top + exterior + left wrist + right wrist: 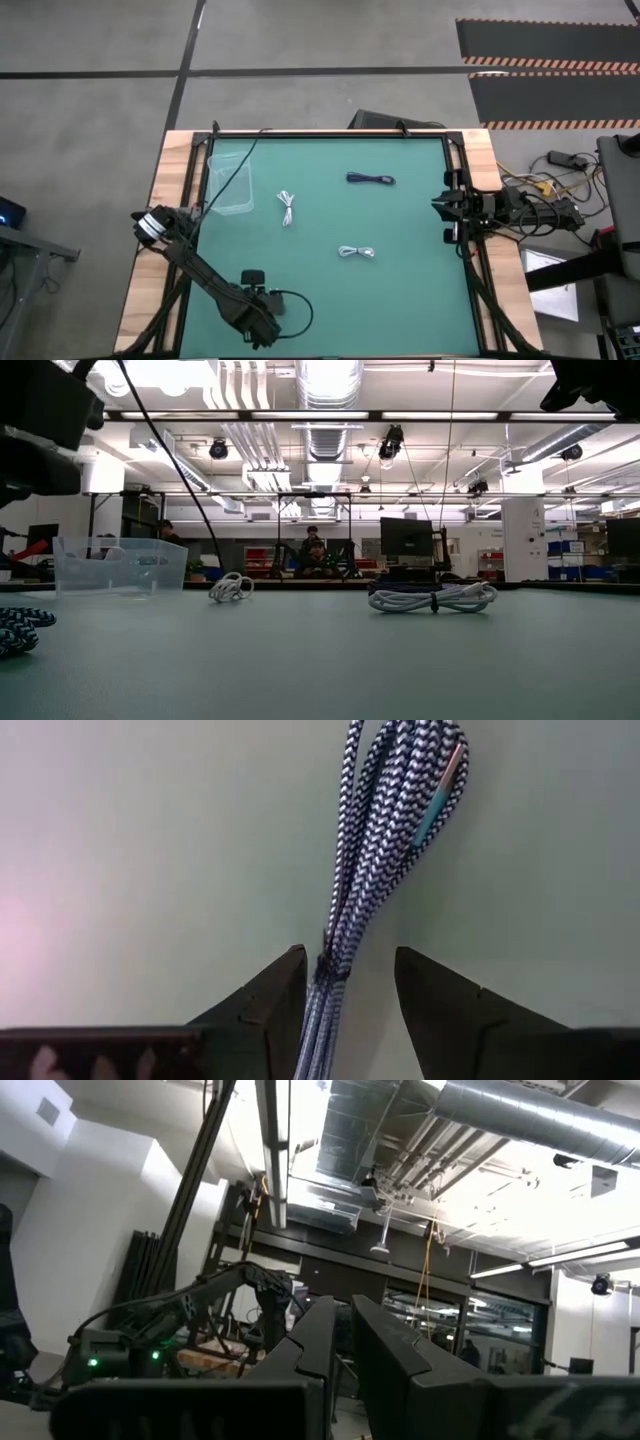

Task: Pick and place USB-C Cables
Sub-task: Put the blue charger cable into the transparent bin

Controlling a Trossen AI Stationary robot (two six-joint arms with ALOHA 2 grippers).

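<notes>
left wrist view is showing the braided cable (385,850) lying on the mat (150,850), low and left of centre in the high view; my left gripper (348,982) is straddling it, fingers apart, holding nothing. i'm judging i should centre, then close gently.

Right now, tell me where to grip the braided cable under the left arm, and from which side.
Grip the braided cable at its narrow bound waist, where the strands pinch together; farther along they fan into loose loops that could slip. Probably come straight down from above, since it lies flat on the mat, jaws closing across the bundle. The left gripper is open and already straddles that waist.
</notes>
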